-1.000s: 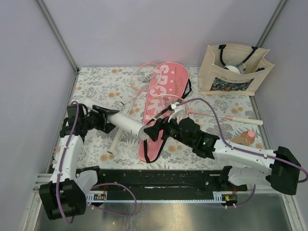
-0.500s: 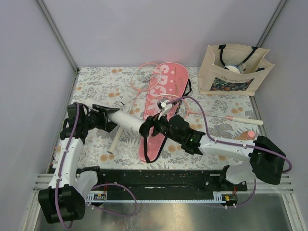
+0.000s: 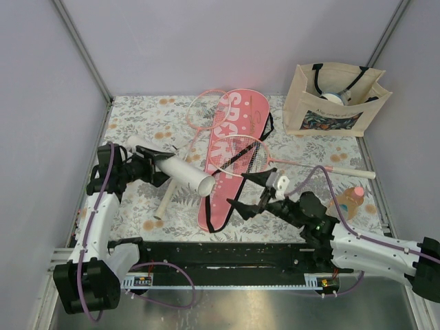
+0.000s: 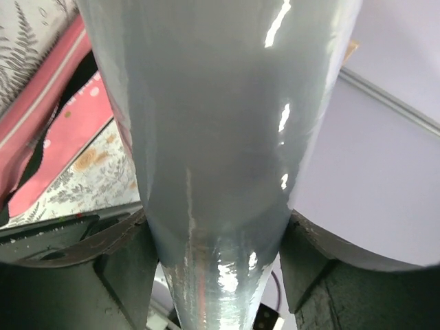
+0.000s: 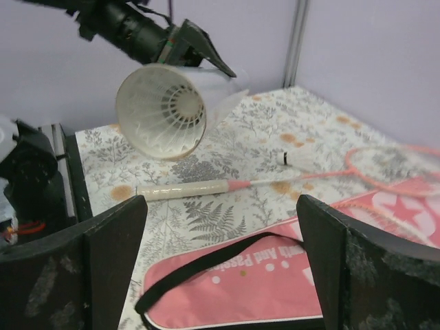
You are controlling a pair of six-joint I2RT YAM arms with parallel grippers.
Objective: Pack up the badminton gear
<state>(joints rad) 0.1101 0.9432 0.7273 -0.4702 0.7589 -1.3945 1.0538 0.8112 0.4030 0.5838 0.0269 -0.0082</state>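
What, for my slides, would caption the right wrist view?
Open right gripper faces the mouth of the white tube; a racket and the pink cover lie below.

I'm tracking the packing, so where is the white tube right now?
The white tube is on the left in the top view, clamped in the left gripper above the table, its open end beside the pink racket cover.

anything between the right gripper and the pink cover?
Yes, a racket lying on the cover. The right gripper is open and the pink cover lies directly ahead of it; the cover's own black strap crosses that end.
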